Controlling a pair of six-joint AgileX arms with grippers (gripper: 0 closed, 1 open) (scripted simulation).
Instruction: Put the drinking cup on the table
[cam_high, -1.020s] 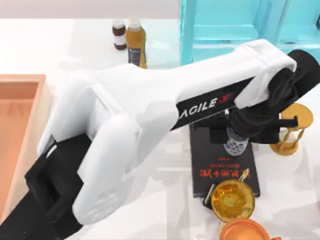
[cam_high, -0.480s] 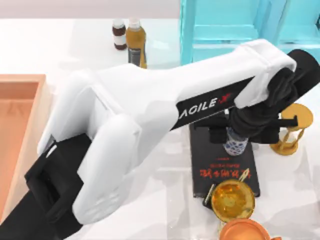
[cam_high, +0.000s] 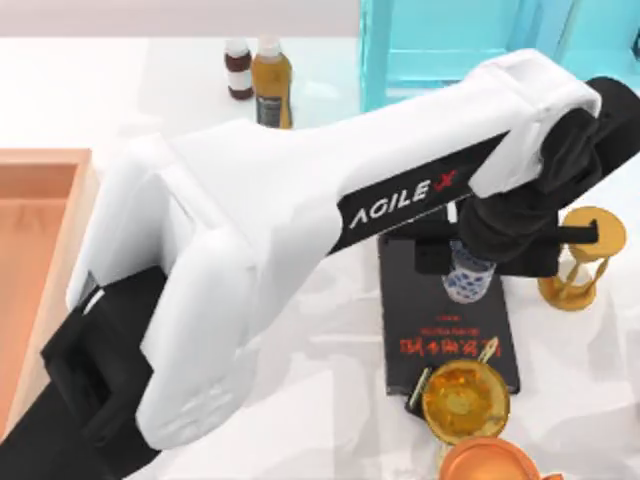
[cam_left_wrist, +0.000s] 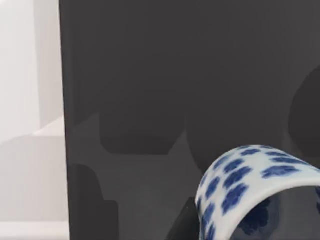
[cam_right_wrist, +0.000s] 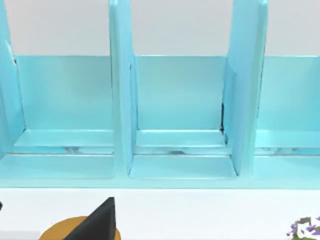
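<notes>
The left arm reaches across the white desk (cam_high: 300, 60) so that its end effector (cam_high: 467, 262) sits over the black book (cam_high: 445, 335). Its fingers are closed on the cup (cam_high: 466, 277), a blue-patterned tumbler held upright above the book's cover, apparently lifted clear so it can be carried to bare desk beside the book. The right arm stays parked facing the blue shelf (cam_right_wrist: 175, 115).

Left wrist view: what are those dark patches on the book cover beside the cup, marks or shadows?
Left wrist view: soft-edged shadows, most likely cast by the left pincer, falling on the plain black book behind the drinking cup. Top view: the same book shows red lettering only nearer the amber bowl, and the big white arm throws faint grey shadows on the table.
</notes>
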